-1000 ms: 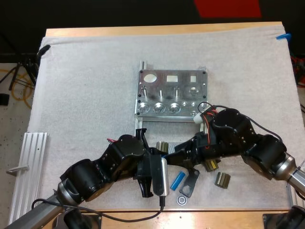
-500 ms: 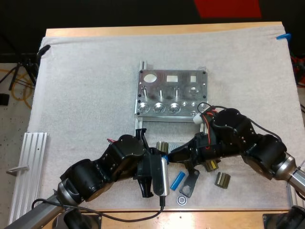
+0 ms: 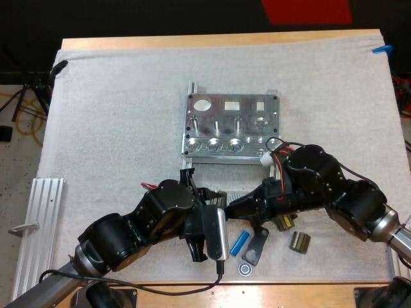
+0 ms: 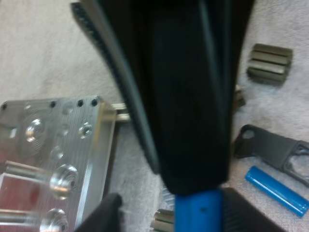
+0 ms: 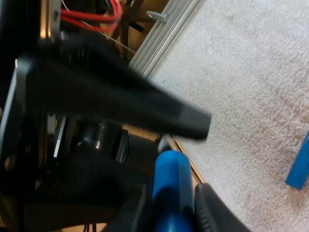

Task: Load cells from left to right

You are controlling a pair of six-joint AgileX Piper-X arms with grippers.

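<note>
Starting at the near edge of the table [image 3: 192, 42]: a small dark ring [image 3: 244, 269] lies on the white mat [image 3: 115, 115], with a flat black bracket [image 3: 257, 247] just beyond it. A loose blue cylinder [image 3: 240, 242] lies beside the bracket. A ribbed dark part [image 3: 299, 241] sits to the right, apart from both. A second one is half hidden under the right arm.

The two arms meet over the middle of the mat's near half. The right gripper [image 5: 169, 212] pinches the held blue cylinder [image 5: 169, 179], its fingers [image 5: 207, 208] pressing on both sides. The left gripper [image 4: 171, 217] is at the same piece. Its fingers [image 4: 104, 215] stand spread, with mat showing between one finger and the cylinder. Contact on the other side is hard to make out. The right gripper's black body blocks the middle of the left wrist view.

A grooved aluminium rail [image 3: 38, 224] lies at the mat's left edge. Beyond the arms stands the metal fixture [image 3: 231, 128], with open mat on its left, right and far sides.
</note>
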